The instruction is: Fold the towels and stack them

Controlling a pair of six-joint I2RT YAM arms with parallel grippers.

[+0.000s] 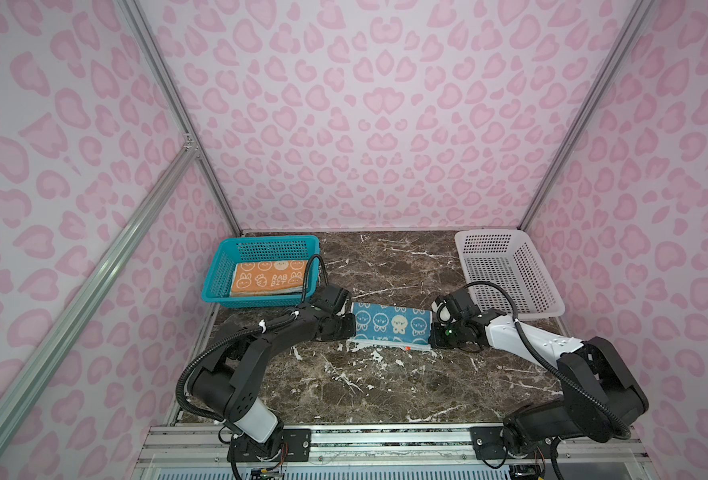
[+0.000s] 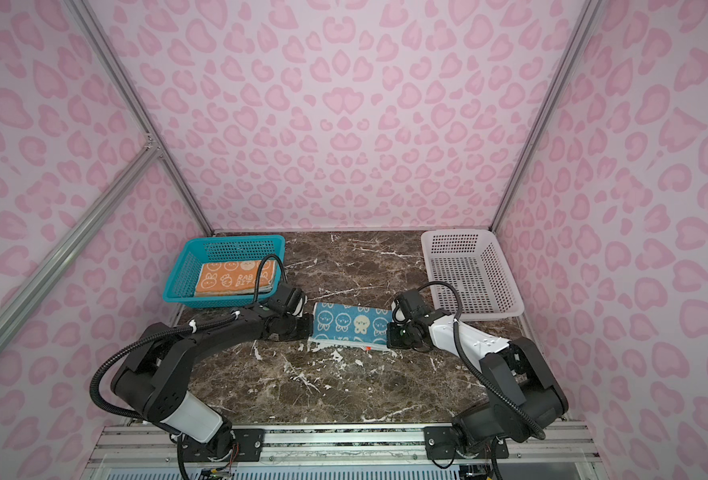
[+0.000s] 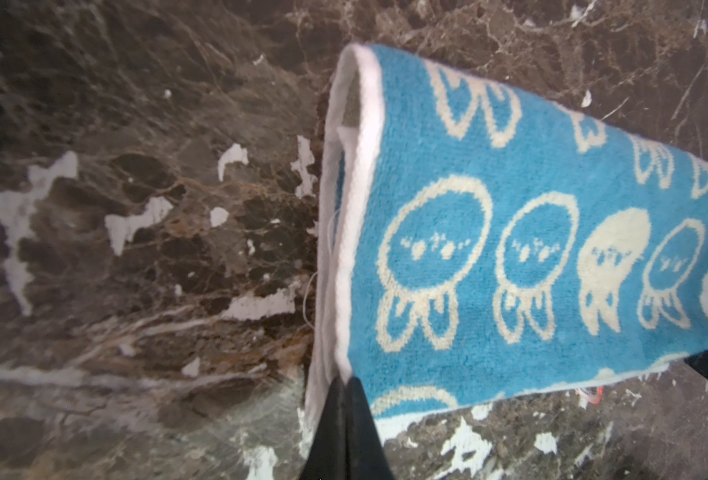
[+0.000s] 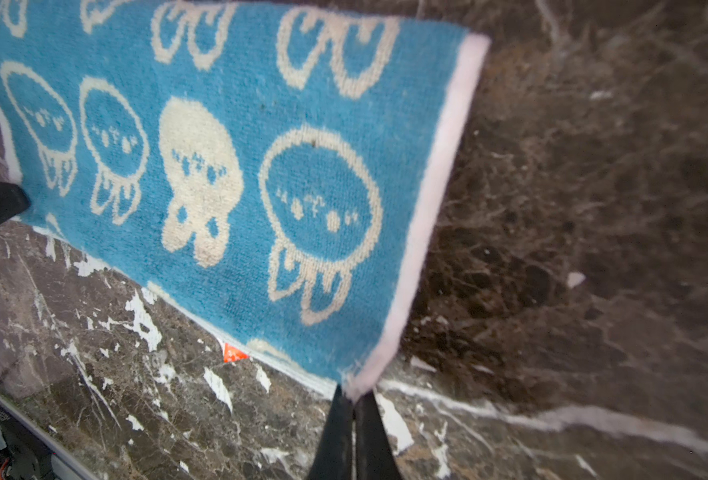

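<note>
A blue towel (image 1: pixel 389 324) (image 2: pixel 352 324) with white rabbit drawings stretches across the middle of the marble table, doubled over itself. Its pale underside edge and an orange tag show along the near side. My left gripper (image 1: pixel 350 328) (image 2: pixel 310 328) (image 3: pixel 346 380) is shut on the white hem at the towel's (image 3: pixel 510 249) left near corner. My right gripper (image 1: pixel 433 332) (image 2: pixel 387 334) (image 4: pixel 354 392) is shut on the hem at the towel's (image 4: pixel 219 166) right near corner. An orange towel (image 1: pixel 267 278) (image 2: pixel 234 278) lies folded on top in the teal basket; only pale edges show under it.
The teal basket (image 1: pixel 219 270) (image 2: pixel 182 270) stands at the back left, just behind my left wrist. A white perforated basket (image 1: pixel 506 270) (image 2: pixel 473 270) stands at the back right, behind my right wrist. Patterned walls and metal frame posts close in the table on three sides.
</note>
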